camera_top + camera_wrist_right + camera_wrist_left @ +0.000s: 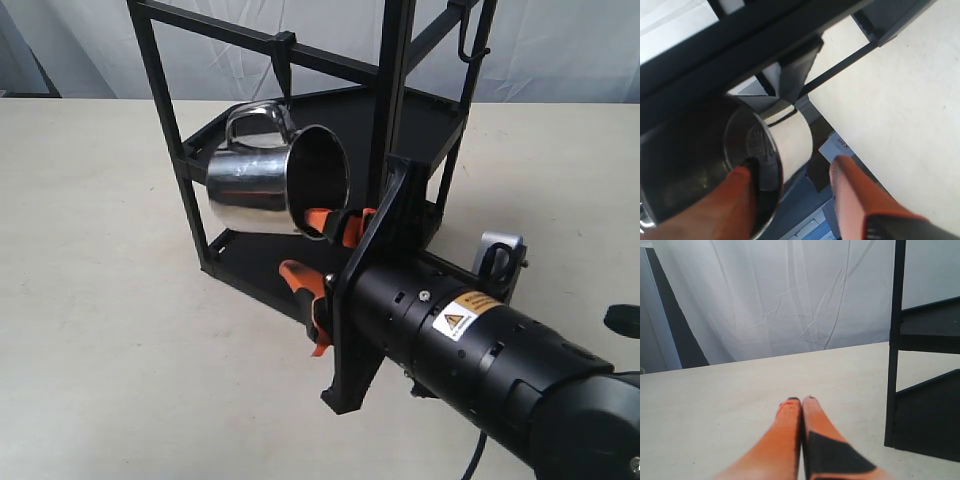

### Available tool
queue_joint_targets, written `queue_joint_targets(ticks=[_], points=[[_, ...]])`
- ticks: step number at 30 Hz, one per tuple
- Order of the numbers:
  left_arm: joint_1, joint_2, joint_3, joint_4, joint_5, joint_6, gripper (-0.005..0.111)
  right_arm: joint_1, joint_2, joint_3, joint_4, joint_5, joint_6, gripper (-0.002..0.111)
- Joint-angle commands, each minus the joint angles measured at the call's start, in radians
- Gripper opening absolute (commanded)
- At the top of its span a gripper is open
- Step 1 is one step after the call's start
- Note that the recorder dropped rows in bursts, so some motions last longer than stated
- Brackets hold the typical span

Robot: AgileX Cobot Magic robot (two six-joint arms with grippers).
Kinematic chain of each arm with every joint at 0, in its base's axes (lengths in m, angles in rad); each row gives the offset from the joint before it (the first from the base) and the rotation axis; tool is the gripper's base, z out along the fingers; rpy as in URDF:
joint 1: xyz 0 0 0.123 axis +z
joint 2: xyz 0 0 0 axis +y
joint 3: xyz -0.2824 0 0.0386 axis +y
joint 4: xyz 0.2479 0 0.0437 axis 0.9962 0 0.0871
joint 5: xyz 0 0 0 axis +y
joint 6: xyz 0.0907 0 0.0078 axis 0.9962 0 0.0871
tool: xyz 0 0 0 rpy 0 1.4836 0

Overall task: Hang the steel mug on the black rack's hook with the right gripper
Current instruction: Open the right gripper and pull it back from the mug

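Note:
The steel mug point(262, 182) is tilted with its mouth toward my right gripper point(300, 240) and its handle point(252, 118) on top, just under the hook point(284, 68) on the black rack's point(393, 95) upper rail. Whether the handle rests on the hook I cannot tell. My right gripper point(791, 166) is open. One orange finger point(735, 190) sits inside the mug point(747, 137), and the other finger point(850, 190) is outside, a gap away from the wall. The hook's block point(799, 62) tapers down just above the mug. My left gripper point(801, 399) is shut and empty over the table, beside a rack post point(895, 340).
A thinner J-shaped hook point(468, 40) hangs at the rack's top right. The small grey metal piece point(500, 256) to the right of the rack is the camera on my right arm. A black object point(622, 318) lies at the right edge. White curtain hangs behind.

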Motion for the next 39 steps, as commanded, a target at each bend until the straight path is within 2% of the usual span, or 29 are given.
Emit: queue_joint_targets(ticks=[1,14,19,27,31,37,39], points=[[-0.005,-0.005,0.0,0.001,-0.005,-0.002,0.002,-0.006,0.0,0.005,-0.012,-0.011,-0.029,0.046],[-0.005,-0.005,0.0,0.001,-0.005,-0.002,0.002,-0.006,-0.091,0.005,0.002,0.016,-0.266,0.046],[-0.005,-0.005,0.0,0.001,-0.005,-0.002,0.002,-0.006,-0.157,0.005,0.139,0.057,-0.481,0.046],[-0.005,-0.005,0.0,0.001,-0.005,-0.002,0.002,-0.006,-0.268,0.005,0.143,0.101,-0.839,0.046],[-0.005,-0.005,0.0,0.001,-0.005,-0.002,0.002,-0.006,-0.334,0.005,0.044,0.184,-0.975,0.046],[-0.005,-0.005,0.0,0.001,-0.005,-0.002,0.002,-0.006,-0.441,0.005,-0.245,0.265,-0.975,0.046],[-0.005,-0.005,0.0,0.001,-0.005,-0.002,0.002,-0.006,-0.466,0.005,-0.274,0.263,-0.975,0.046]])
